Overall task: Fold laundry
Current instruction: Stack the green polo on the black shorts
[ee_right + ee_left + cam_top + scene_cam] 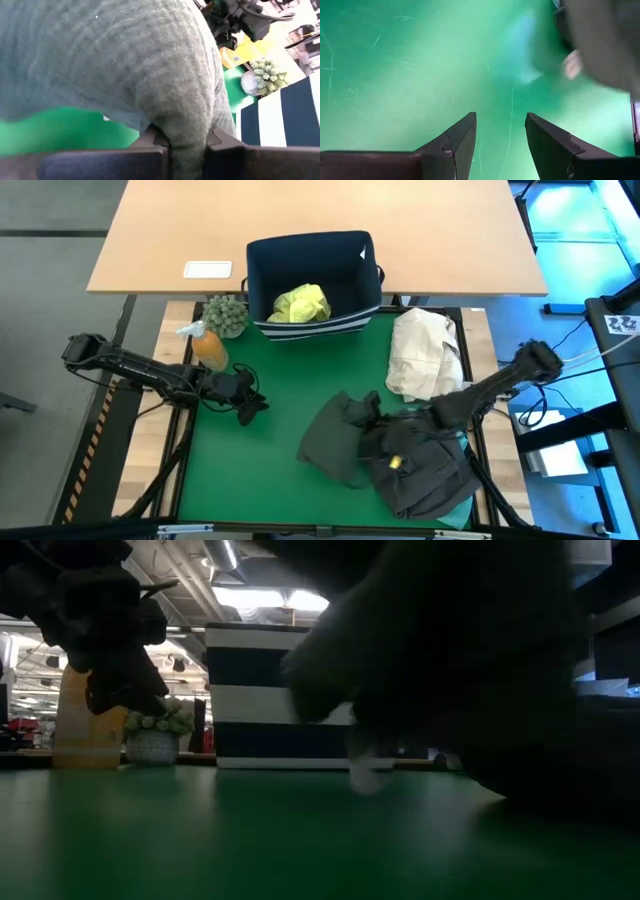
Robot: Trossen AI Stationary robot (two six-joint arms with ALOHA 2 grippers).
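one grey garment [340, 440] held up by the right gripper

The high view is evenly lit from overhead. In the low view, ceiling lights [262, 598] glare; foreground shapes are silhouetted. A grey garment [600, 45] is blurred in the left wrist view, and a grey-green garment [115, 60] is softly focused in the right wrist view.

navy bin w/ striped base [262, 275], cream cloth bundle [422, 352], orange bottle [208, 348], potted plant [227, 315], green mat [270, 400]
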